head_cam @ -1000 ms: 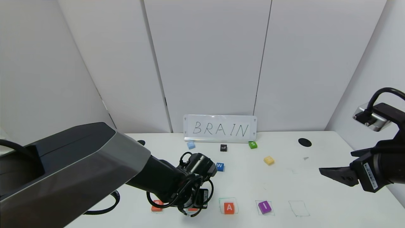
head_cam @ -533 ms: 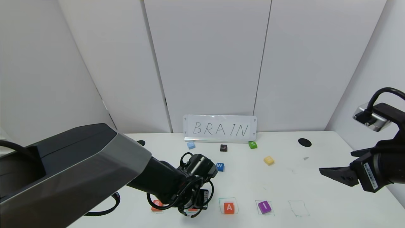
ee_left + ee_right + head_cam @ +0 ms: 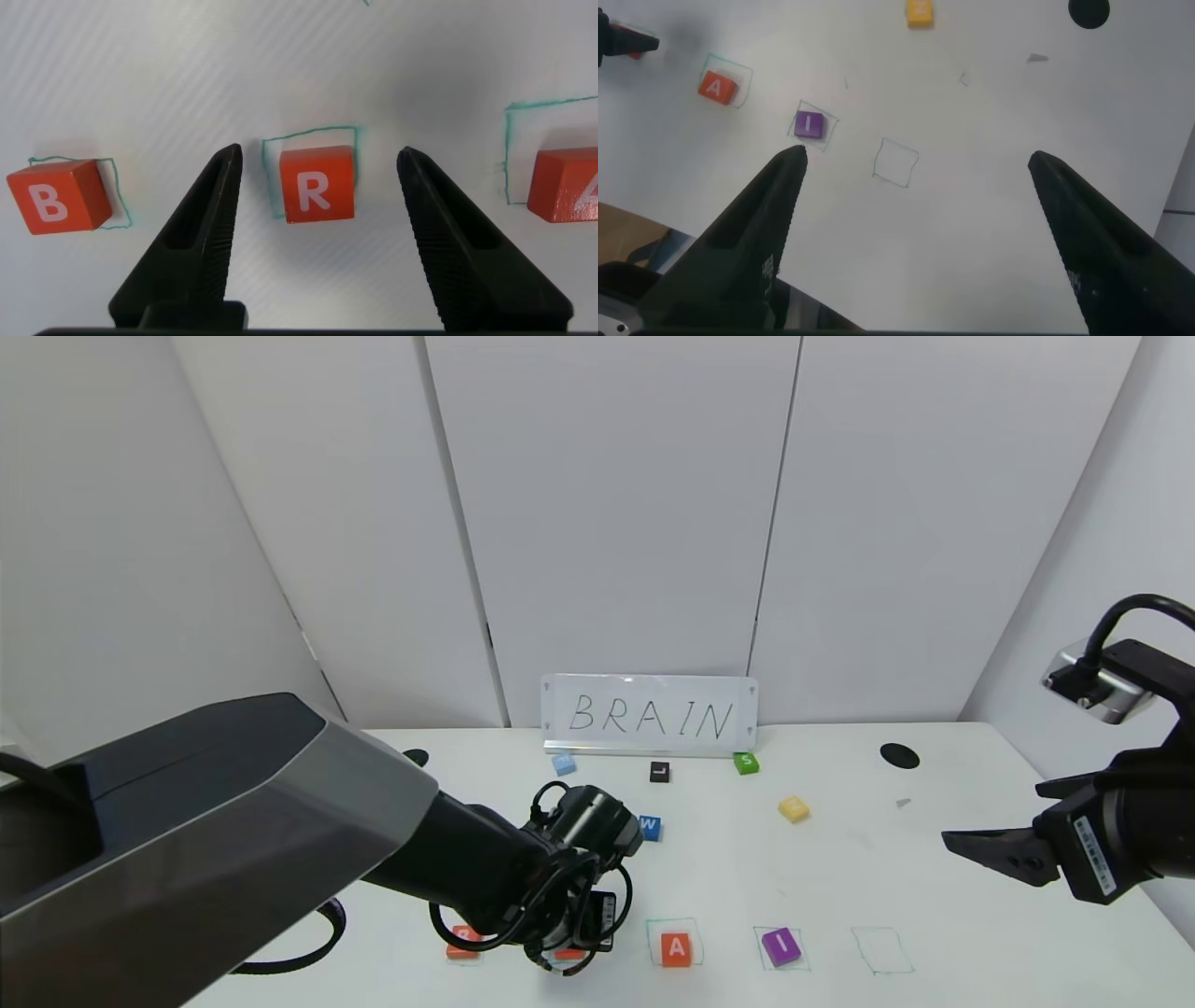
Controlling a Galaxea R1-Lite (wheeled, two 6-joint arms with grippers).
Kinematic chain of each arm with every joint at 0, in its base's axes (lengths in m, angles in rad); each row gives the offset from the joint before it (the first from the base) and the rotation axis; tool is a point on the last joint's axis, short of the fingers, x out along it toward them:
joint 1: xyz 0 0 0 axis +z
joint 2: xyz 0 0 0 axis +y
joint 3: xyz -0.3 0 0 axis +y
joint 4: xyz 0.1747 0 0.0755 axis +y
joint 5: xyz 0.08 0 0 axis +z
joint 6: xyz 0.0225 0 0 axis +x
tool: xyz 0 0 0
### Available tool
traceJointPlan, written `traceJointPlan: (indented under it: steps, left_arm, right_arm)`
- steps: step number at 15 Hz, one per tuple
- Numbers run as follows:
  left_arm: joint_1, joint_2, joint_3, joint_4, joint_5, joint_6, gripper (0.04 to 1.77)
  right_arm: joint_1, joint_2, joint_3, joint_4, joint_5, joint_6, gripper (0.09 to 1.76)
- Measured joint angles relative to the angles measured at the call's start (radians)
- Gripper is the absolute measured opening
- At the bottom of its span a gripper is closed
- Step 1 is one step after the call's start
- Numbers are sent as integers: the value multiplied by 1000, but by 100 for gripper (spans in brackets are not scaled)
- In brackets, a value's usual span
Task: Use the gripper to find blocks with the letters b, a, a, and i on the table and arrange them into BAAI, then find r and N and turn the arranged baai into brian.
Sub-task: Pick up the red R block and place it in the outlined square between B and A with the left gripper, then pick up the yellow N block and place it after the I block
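Observation:
My left gripper (image 3: 318,154) hangs low over the table (image 3: 934,915), open, its fingers on either side of the orange-red r block (image 3: 318,184) without touching it. The r block lies in a green drawn square between the B block (image 3: 53,196) and an A block (image 3: 565,187). From the head view the row reads B (image 3: 464,941), the r block (image 3: 568,953) mostly hidden by the left gripper (image 3: 571,941), A (image 3: 675,949), then the purple I (image 3: 780,945). The yellow N block (image 3: 794,808) lies farther back. My right gripper (image 3: 971,845) hovers open at the right, holding nothing.
An empty green square (image 3: 881,950) sits right of the I block. A BRAIN sign (image 3: 650,716) stands at the back, with light blue (image 3: 563,763), black L (image 3: 659,771), green S (image 3: 746,763) and blue W (image 3: 650,827) blocks near it. A black hole (image 3: 899,755) is at back right.
My left gripper has opened and let go of the r block, which rests in its square. The left arm shifted slightly. The right arm has not moved.

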Motion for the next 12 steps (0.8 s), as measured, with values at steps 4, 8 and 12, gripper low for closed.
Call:
traceJointPlan:
  steps: [4, 8, 12]
  left_arm:
    - [0, -71, -2, 6, 2, 4, 142]
    - [2, -185, 16, 37, 4, 48, 153]
    - [6, -329, 26, 58, 4, 142, 161]
  right_arm:
    - [0, 1, 0, 0, 0, 0, 171]
    - [-3, 14, 0, -4, -1, 0, 171]
    - [-3, 26, 6, -17, 0, 1, 171]
